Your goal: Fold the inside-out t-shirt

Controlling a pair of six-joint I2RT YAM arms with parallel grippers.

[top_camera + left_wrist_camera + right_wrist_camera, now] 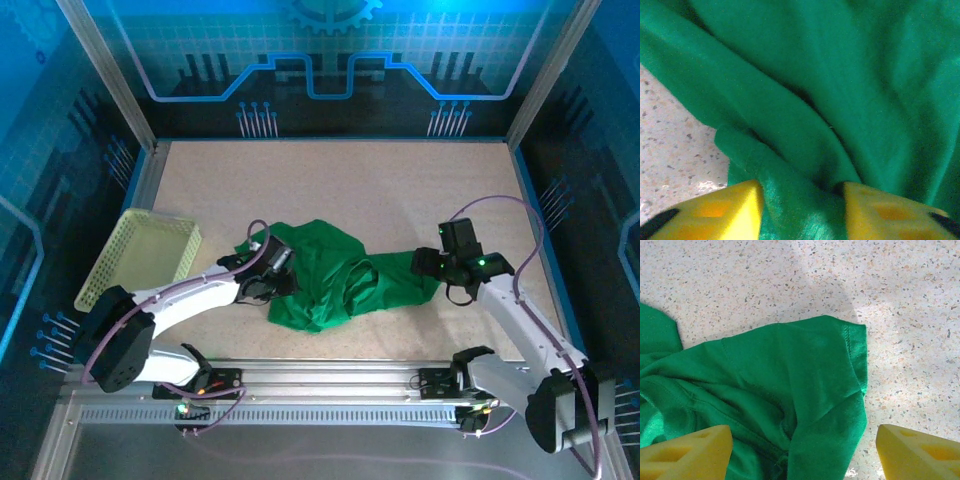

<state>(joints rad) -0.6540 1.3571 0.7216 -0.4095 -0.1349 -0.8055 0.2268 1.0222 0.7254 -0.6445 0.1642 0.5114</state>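
Around the middle of the desk [400, 190], the inside-out t-shirt [330, 280] lies crumpled. My left tool [801, 196] straddles a fold at nine o'clock; clamped or not, I cannot tell. My right tool [804, 436] gapes at three o'clock. A shallow pinch could slip on lifting.

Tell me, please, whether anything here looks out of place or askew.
The t-shirt lies bunched and twisted mid-table, not spread flat. The basket sits skewed at the left edge of the table, apparently overhanging it. Nothing looks spilled or damaged.
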